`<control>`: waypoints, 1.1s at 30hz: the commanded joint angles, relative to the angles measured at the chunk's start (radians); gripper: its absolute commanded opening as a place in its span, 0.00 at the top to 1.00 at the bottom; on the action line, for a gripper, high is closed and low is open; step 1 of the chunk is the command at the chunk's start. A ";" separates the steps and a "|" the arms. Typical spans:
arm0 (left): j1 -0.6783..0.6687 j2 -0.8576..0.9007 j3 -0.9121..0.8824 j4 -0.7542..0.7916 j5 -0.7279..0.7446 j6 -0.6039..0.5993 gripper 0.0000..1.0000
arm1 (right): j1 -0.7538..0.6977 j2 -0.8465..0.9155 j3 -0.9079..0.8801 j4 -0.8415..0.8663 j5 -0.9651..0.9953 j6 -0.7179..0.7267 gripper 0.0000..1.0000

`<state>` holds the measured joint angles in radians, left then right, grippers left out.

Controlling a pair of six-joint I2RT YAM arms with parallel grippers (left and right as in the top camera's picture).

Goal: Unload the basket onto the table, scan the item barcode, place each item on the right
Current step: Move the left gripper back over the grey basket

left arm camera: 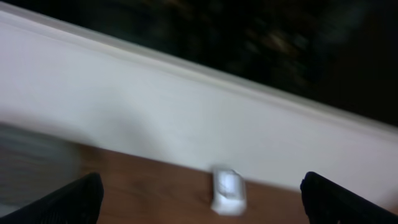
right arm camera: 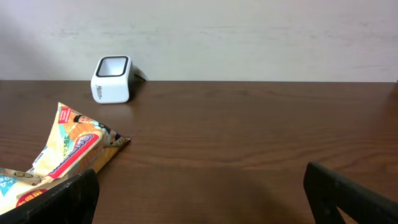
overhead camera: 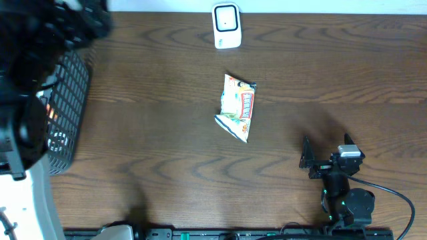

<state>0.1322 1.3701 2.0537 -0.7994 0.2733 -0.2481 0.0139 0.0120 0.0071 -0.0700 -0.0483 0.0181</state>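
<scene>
The snack packet (overhead camera: 238,107) is lying flat on the table (overhead camera: 167,167), near the scanner (overhead camera: 226,25) and in front of it. The right gripper (overhead camera: 308,159), further out from the scanner, is standing spread and empty. The left gripper (left arm camera: 200,198), far left of the scanner, is also spread. A good pickup is probably pinching the packet's crimped edge, leaving the barcode uncovered. The black basket (overhead camera: 67,107), far left of the scanner, is holding something orange that is unclear.

The overhead view looks straight down on the table (overhead camera: 167,153). Both wrist views face the back wall (right arm camera: 249,37), the right one low; all three share the scanner (overhead camera: 227,27).
</scene>
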 commanded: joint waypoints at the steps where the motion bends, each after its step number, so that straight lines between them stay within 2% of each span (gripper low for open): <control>1: 0.093 0.022 0.018 0.012 -0.213 0.026 0.00 | -0.008 -0.006 -0.001 -0.005 0.004 0.011 0.01; 4: 0.169 0.027 0.017 0.002 -0.341 0.026 0.00 | -0.008 -0.006 -0.001 -0.005 0.004 0.011 0.01; 7: 0.237 0.036 0.017 -0.031 -0.395 0.026 0.00 | -0.008 -0.006 -0.001 -0.005 0.004 0.011 0.01; 12: 0.318 0.063 -0.008 -0.050 -0.398 0.021 0.00 | -0.008 -0.006 -0.001 -0.005 0.004 0.011 0.01; 21: 0.415 0.142 -0.034 -0.080 -0.398 -0.060 0.00 | -0.008 -0.006 -0.001 -0.005 0.004 0.011 0.01; 33: 0.524 0.291 -0.034 -0.241 -0.398 -0.059 0.00 | -0.008 -0.006 -0.001 -0.005 0.004 0.011 0.01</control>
<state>0.6346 1.6154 2.0274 -1.0115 -0.1116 -0.3096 0.0139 0.0120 0.0071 -0.0700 -0.0483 0.0181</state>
